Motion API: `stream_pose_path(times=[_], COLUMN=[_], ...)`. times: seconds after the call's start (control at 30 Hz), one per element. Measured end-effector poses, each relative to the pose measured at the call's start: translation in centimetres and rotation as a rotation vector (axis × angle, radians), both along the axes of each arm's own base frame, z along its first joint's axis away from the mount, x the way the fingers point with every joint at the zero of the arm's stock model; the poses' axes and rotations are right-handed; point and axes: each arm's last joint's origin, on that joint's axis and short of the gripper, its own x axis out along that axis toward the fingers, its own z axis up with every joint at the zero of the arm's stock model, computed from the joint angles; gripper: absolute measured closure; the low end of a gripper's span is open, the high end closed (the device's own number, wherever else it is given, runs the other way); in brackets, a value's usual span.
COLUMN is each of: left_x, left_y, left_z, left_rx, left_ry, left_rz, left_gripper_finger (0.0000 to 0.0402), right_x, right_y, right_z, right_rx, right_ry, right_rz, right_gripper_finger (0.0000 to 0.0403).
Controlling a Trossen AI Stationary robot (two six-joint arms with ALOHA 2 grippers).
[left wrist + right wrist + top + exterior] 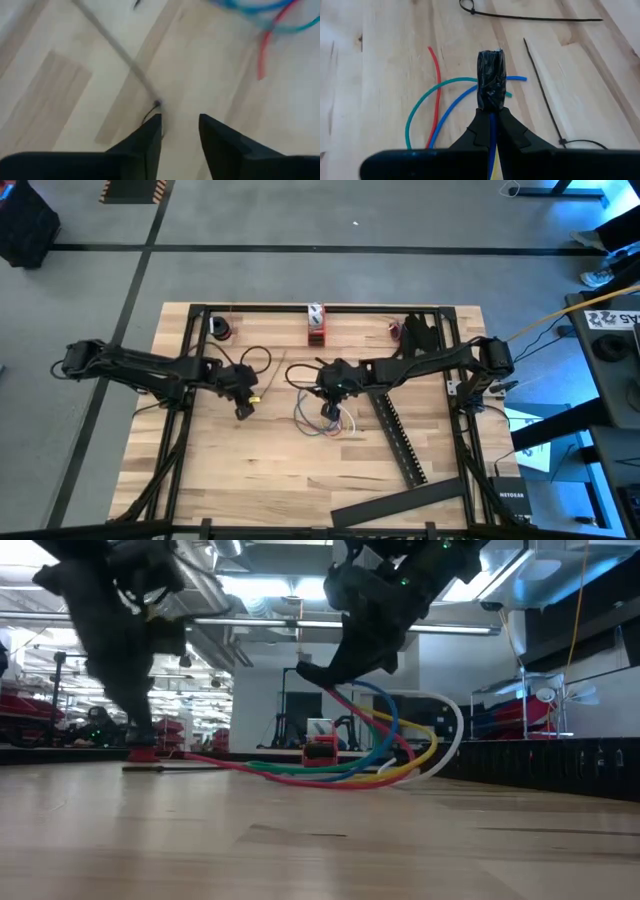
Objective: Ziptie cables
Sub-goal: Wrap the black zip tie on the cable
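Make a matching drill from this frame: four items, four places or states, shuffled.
Items:
1. right gripper
2. left gripper
3. cables
4. black slotted bar

States:
A. flat on the table, diagonal, on the right
B. fingers apart, by a zip tie's end
C. shut on the bunch's taped part
D. one end lifted, the rest trailing on the wood

Pairs: 1-C, 2-B, 3-D, 4-A

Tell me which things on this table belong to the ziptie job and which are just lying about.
Part of the job:
- bunch of thin coloured cables, in the right gripper
- thin black zip ties
- left gripper, over a zip tie

Lying about:
- long black slotted bar
- small red box
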Motion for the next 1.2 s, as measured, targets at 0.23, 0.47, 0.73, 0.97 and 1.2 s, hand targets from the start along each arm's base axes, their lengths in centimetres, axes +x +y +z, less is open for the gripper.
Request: stream_pose_path(times=[0.23, 0.47, 0.73, 0.97, 1.2], left_x=[1.6, 2.7, 4.0, 4.0, 4.4], left_y=[0.3, 0.8, 1.6, 2.1, 2.5], left_z=[0.3, -3.3, -5.9, -5.1, 2.1], left_rx=[0.013, 0.137, 0.133, 0.134, 0.134], left_ry=[-0.135, 0.020, 0.083, 0.044, -0.259], left_rz=[0.020, 0.071, 0.100, 0.071, 0.095], left_gripper_finger=[0.0257, 0.0270, 0.0311, 0.0395, 0.0401], right_x=[0.1, 0.1, 0.1, 0.1, 0.5], right_y=[-0.2, -0.2, -0.2, -0.2, -0.3], right_z=[0.1, 0.1, 0.1, 0.1, 1.6], right_rx=[-0.022, -0.038, -0.032, -0.044, -0.128], right_ry=[-0.012, -0.013, -0.014, -0.014, -0.004], right_rz=[-0.022, -0.037, -0.060, -0.069, -0.036], right_gripper_finger=[0.0393, 0.0393, 0.0393, 0.0393, 0.0393])
